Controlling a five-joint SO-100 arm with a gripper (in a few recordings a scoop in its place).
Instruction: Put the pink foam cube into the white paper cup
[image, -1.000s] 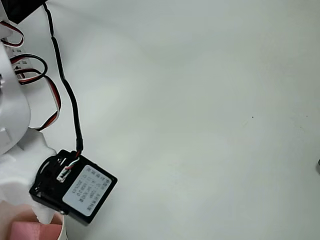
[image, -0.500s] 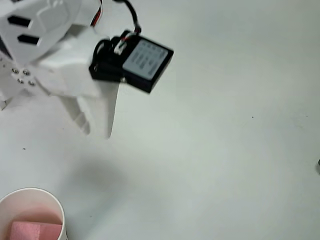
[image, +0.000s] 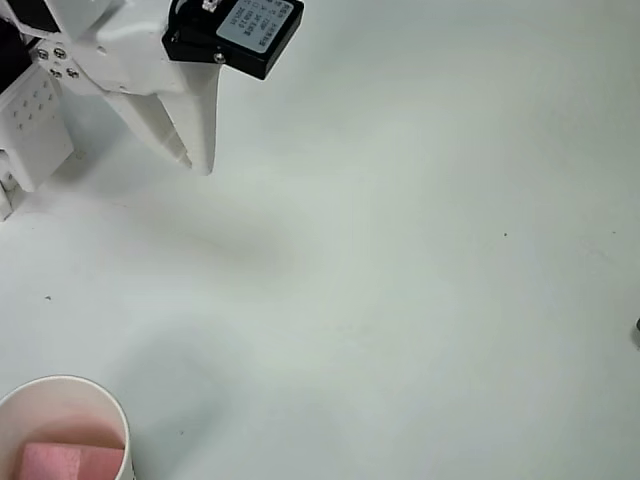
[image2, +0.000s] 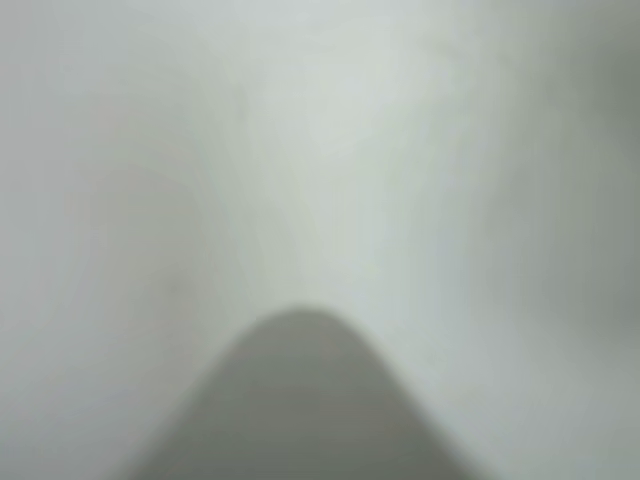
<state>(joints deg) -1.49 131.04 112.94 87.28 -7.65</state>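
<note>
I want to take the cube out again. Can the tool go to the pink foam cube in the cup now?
Probably yes. The pink foam cube lies in the white paper cup, whose mouth is uncovered, and bare table separates it from the tool. The cup's walls may crowd the fingers.

arm: white, top-left of overhead view | pincer (image: 195, 160): tips pointing down-right, together, holding nothing

Pebbled foam pink cube (image: 70, 464), thin paper cup (image: 110, 405), smooth matt white table (image: 400, 250)
</note>
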